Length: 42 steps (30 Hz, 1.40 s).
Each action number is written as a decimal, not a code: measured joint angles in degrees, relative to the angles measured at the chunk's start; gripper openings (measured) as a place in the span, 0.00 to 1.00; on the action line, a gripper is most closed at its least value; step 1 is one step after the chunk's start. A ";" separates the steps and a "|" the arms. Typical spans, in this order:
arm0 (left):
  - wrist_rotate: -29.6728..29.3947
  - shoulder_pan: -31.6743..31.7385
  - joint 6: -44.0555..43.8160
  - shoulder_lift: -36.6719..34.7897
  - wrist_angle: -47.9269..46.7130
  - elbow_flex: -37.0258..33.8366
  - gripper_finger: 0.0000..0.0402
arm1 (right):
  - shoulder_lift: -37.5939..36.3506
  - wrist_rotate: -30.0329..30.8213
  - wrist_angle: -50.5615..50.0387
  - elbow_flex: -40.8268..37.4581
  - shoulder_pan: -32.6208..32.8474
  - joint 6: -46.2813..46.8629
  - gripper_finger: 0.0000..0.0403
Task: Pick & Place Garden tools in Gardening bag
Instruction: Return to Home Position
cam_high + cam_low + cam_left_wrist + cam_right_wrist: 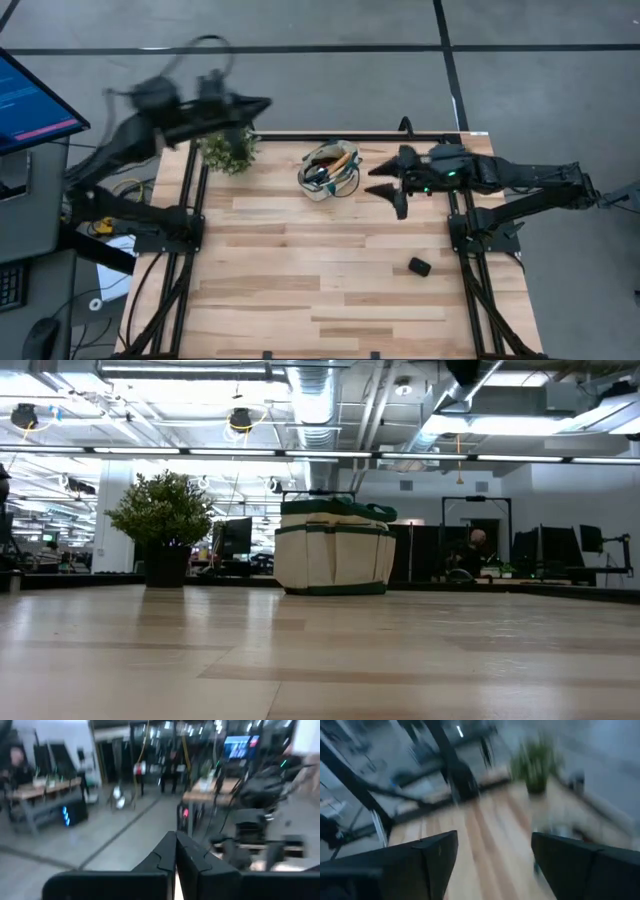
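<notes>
High view: bag (304, 176) sits mid-table (300, 300) toward the back, tools (336, 164) bundled inside, a pale handle showing at its mouth. Right gripper (385, 190) hangs just beside it, fingers wide apart and empty, which fits a job judged done. Left gripper (262, 102) is raised above the plant (230, 150), fingers pressed together on nothing. How many tools are inside, I can't count; the low view gives only the bag's wall.

Upright beige gardening bag (329, 170) holding garden tools (332, 164)
</notes>
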 joint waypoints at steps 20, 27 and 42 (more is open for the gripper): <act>-0.54 -2.94 -5.88 -35.51 1.01 -40.48 0.01 | -15.47 0.01 12.87 0.00 -13.03 -21.22 0.01; 0.02 -2.94 -7.32 -42.59 3.58 -51.10 0.00 | -16.77 -2.42 13.10 -3.86 -15.91 -22.62 0.00; 1.84 -2.94 -10.30 -57.10 4.11 -64.31 0.00 | -29.46 -10.82 38.61 -32.71 -26.36 -15.61 0.00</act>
